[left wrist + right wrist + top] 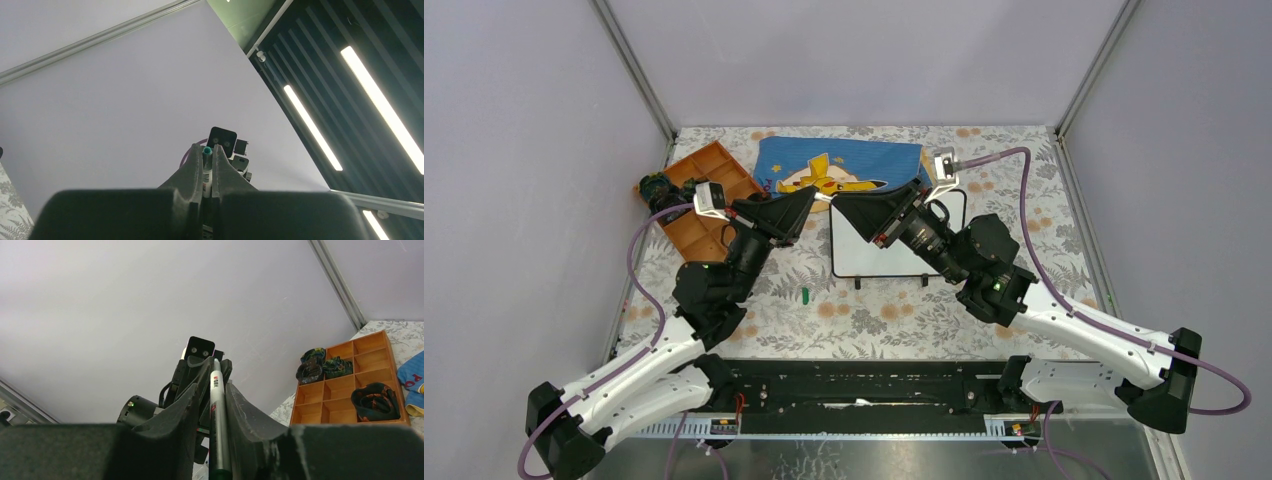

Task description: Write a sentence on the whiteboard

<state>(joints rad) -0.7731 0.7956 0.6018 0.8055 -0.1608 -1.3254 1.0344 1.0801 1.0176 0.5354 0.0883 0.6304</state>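
The whiteboard (864, 258) sits mid-table. Over its 11 o'clock corner the left gripper (813, 200) and right gripper (838, 203) meet tip to tip, the left clamped on one marker (219, 420), the right part open around it. Cloth (844, 160) at 12 o'clock, tray (704, 180) at 10, green piece (805, 294) at 8.

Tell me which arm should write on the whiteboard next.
Right, probably. The right end effector sits over the small black-framed white whiteboard with the white-barrelled marker between its fingers; the left end effector, shut on the same marker, is beside the board.

whiteboard (856, 256): glossy white | tray (719, 158): matt orange plastic | marker (218, 430): smooth plastic
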